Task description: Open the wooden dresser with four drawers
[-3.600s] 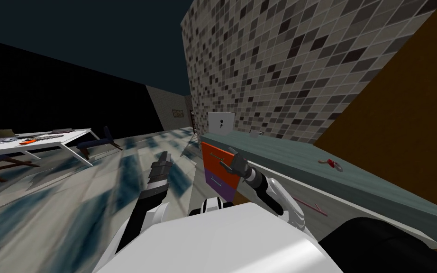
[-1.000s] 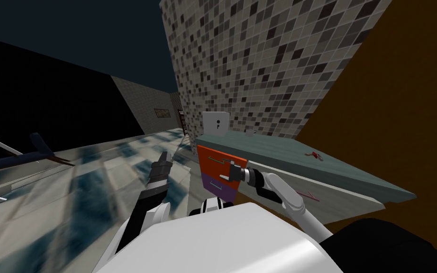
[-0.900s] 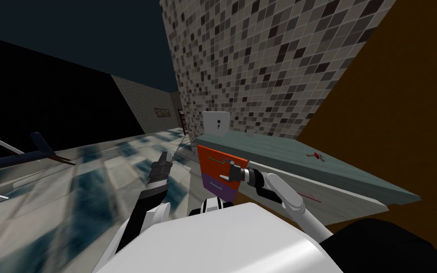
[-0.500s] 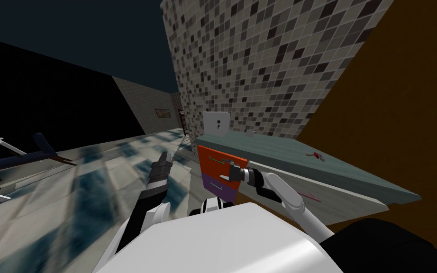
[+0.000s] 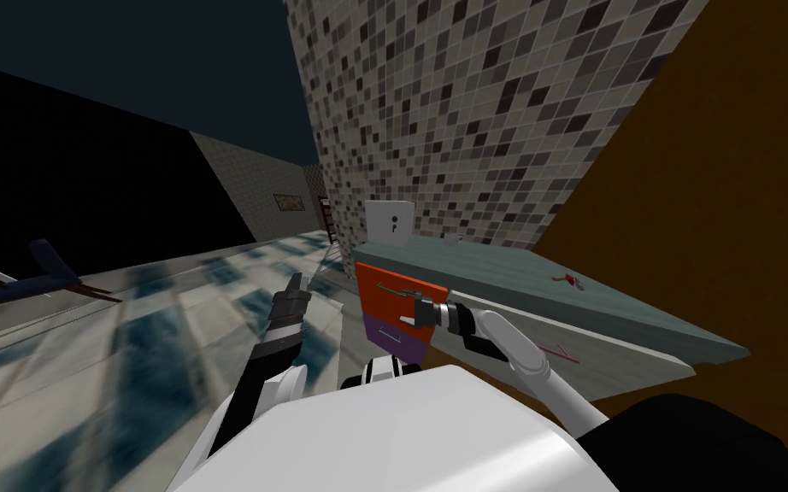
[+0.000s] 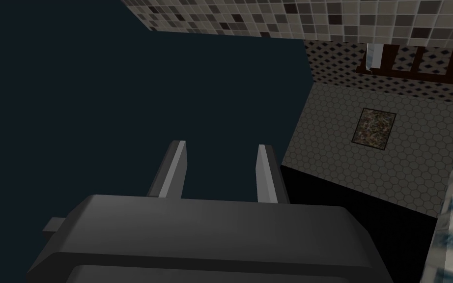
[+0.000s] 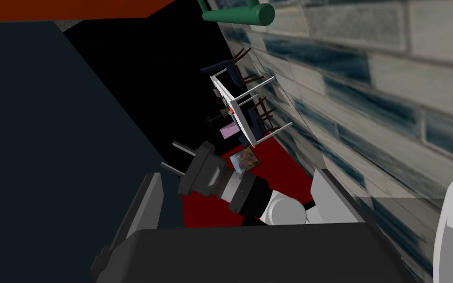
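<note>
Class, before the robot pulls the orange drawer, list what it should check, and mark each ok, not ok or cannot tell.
1. Right pincer open: ok.
2. Green handle between its fingers: not ok, it lies past the tips.
3. Right pincer at the orange drawer: ok.
4. Left pincer clear of the dresser: ok, open over the floor.
5. Orange drawer already pulled out: cannot tell.

No readable txt or nos. anywhere; white box [image 5: 392,224] on counter [image 5: 503,278] has small dark mark, illegible.
</note>
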{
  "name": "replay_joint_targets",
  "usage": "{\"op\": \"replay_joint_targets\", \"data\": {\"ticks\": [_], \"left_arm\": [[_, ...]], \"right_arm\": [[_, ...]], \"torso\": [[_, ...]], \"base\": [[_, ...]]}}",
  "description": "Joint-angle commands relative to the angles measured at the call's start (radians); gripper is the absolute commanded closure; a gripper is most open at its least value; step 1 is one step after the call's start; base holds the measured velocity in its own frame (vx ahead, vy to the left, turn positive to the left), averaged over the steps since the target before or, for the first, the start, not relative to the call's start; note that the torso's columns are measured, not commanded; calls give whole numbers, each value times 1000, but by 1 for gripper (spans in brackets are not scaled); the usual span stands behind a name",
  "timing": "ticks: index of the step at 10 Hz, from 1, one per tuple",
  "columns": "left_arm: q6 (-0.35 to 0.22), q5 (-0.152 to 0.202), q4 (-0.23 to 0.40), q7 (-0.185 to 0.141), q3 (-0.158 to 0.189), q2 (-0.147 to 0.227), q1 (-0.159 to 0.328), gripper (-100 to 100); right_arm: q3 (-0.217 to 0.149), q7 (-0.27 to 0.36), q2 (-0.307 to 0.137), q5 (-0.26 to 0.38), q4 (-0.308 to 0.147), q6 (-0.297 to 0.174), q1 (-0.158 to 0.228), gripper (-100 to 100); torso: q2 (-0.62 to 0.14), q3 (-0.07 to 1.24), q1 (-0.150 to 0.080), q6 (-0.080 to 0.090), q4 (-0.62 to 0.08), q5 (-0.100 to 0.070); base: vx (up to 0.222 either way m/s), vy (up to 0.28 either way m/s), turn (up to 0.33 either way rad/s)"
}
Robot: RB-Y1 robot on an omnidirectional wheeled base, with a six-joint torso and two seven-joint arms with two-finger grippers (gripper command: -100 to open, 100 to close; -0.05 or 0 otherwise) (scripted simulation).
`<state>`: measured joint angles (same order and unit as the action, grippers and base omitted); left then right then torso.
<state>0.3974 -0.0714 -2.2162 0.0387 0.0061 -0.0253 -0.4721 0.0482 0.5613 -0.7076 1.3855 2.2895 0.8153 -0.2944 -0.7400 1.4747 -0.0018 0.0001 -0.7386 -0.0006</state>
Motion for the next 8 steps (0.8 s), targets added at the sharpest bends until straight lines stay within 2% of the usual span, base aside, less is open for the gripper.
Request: {"op": "replay_joint_targets", "data": {"ticks": [1,5,8], "left_arm": [[0,0,0,0,0,0,0,0],[0,0,0,0,0,0,0,0],[0,0,0,0,0,0,0,0]], "right_arm": [[0,26,-50,80,-12,12,15,-100],[0,26,-50,90,-12,12,15,-100],[0,58,-116,191,-24,28,34,-100]], "torso": [[3,2,3,0,1,1],[0,0,-1,0,0,0],[4,3,4,0,1,1]], "base": [[62,76,-202],[9,16,5],[31,37,-109]]}}
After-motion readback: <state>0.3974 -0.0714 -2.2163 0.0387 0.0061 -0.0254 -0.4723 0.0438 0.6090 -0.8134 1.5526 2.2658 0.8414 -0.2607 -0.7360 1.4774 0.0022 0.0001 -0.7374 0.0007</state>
